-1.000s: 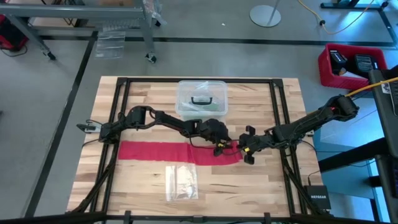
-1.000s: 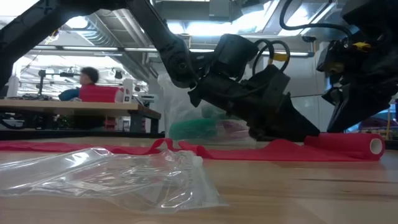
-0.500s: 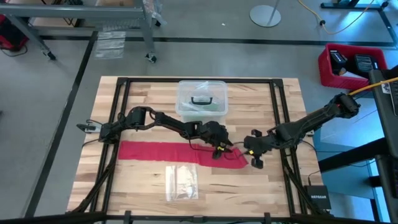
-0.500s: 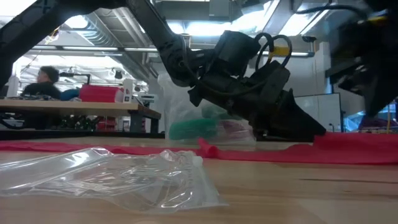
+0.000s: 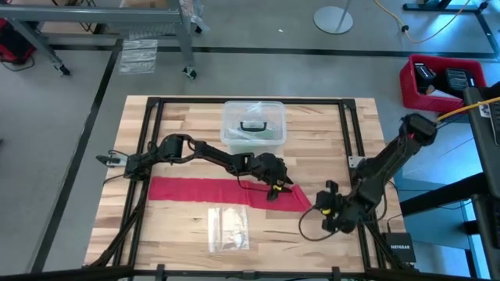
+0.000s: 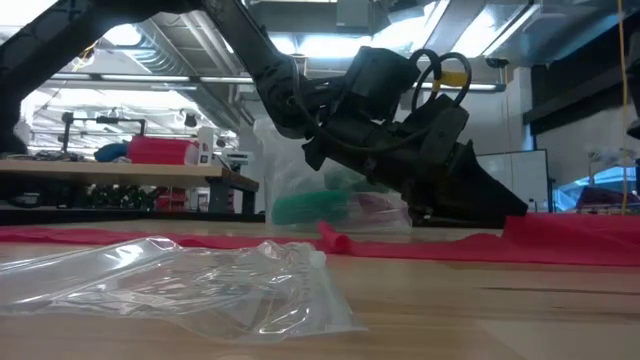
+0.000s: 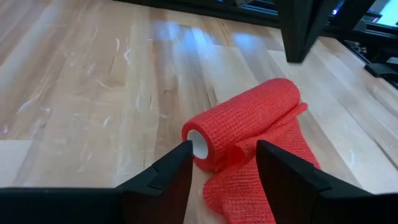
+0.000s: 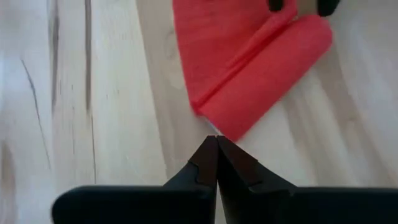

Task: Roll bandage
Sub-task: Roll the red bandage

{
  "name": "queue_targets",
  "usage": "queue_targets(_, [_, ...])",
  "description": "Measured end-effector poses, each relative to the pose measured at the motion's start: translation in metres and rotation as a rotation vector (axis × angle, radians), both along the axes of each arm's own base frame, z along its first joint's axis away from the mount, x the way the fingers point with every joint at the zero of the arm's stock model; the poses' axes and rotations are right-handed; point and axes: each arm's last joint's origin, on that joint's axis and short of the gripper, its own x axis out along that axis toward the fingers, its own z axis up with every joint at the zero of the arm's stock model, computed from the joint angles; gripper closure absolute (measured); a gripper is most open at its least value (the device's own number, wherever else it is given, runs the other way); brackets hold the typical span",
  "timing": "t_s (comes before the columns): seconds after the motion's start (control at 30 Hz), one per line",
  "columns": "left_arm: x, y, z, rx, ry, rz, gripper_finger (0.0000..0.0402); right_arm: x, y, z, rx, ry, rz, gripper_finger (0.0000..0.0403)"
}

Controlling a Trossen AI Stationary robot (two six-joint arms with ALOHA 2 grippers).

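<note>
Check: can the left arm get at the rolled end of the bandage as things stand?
Probably yes. The left pincer is open right at the rolled end of the bandage, with bare table around it. The right pincer, shut, sits clear near the table's front right.

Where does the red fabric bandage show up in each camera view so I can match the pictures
High view: the red fabric bandage lies as a flat band across the table's middle.
Low view: a thin red strip along the tabletop.
Left wrist view: its rolled end sits just beyond the open left gripper.
Right wrist view: the roll lies ahead of the shut right gripper.
Shared landmark: the rolled end.
</note>
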Motion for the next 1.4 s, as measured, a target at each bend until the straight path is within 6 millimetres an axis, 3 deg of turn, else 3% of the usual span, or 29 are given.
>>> queue_targets(0.17, [0.000,0.001,0.000,0.000,0.000,0.002,0.0233,0.008,0.013,-0.022,-0.021,-0.002,-0.023,0.0393])
queue_targets(0.37, [0.000,-0.001,-0.001,-0.004,0.012,0.000,0.0233,0.011,0.014,-0.039,-0.097,-0.009,-0.088,0.0393])
queue_targets(0.73, [-0.002,-0.002,-0.002,-0.065,0.035,-0.091,0.0233,0.008,0.009,-0.040,-0.150,0.016,-0.108,0.0393])
queue_targets(1.0, [-0.004,0.017,-0.002,-0.185,0.101,-0.046,0.0233,0.008,0.009,-0.040,-0.135,0.031,-0.103,0.0393])
queue_targets(1.17, [-0.006,0.030,0.010,-0.308,0.108,-0.087,0.0233,0.007,0.009,-0.040,-0.134,0.036,-0.100,0.0393])
queue_targets(1.4, [-0.005,0.029,0.014,-0.336,0.110,-0.055,0.0233,0.007,0.009,-0.040,-0.136,0.037,-0.099,0.0393])
